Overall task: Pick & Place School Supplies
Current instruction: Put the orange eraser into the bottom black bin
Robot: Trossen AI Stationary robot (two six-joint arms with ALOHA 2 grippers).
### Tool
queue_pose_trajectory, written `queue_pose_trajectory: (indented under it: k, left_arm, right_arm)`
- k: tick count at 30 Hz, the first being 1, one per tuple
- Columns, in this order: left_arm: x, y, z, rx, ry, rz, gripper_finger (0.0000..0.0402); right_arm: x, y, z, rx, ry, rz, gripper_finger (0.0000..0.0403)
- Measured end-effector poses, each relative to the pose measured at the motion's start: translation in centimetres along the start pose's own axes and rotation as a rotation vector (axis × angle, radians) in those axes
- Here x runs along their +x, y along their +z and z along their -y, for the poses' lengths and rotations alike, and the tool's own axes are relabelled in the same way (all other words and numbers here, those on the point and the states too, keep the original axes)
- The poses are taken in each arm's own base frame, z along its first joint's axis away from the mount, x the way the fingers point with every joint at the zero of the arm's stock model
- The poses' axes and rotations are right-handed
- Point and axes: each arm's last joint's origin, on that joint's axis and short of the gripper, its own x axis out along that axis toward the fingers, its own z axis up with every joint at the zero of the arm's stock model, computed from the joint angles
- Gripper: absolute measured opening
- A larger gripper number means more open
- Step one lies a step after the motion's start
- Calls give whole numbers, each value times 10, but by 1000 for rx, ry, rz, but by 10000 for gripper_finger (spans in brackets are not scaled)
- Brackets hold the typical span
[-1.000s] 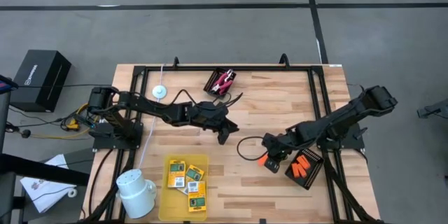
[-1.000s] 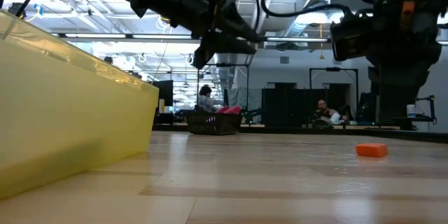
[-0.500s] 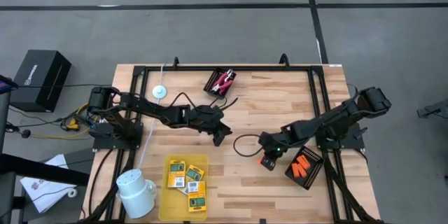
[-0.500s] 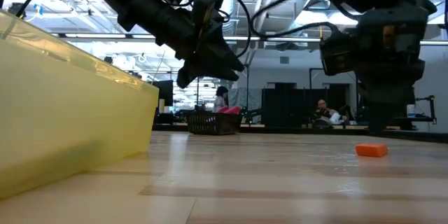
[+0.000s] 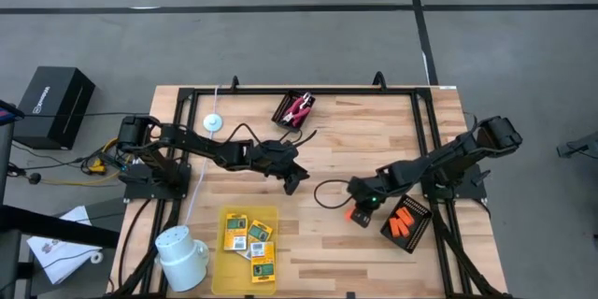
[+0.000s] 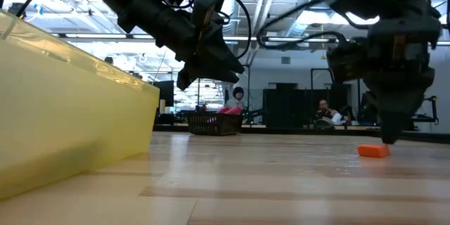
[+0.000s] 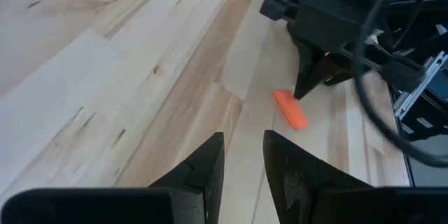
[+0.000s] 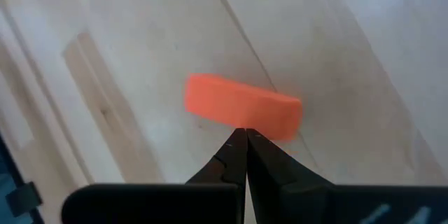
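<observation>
Partly hidden, orange piece (image 8: 241, 108) behind closed right pincer (image 8: 244, 134); touching unclear.

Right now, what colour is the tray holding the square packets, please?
Yellow tray; high view shows it best.

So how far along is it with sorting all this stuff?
Done: four packets lie in the yellow tray, scissors in a black bin, orange pieces in another. In hand: nothing; the right hand, shut, touches a loose orange piece. Left: binning it. The left hand hovers.
</observation>
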Motion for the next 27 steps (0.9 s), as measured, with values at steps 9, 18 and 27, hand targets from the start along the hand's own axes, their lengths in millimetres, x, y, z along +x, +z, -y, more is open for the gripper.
queue_pose_trajectory:
  k: [9, 18, 27]
  left_arm:
    - [0, 0, 0, 1, 0, 1, 95]
    - [0, 1, 1, 0, -6, 10, 95]
    - [0, 2, 2, -8, -17, 24, 95]
  right_arm:
    - [6, -4, 7, 49, 36, 19, 0]
    - [3, -1, 4, 46, 71, 36, 0]
    - [-5, 6, 1, 55, 131, 97, 0]
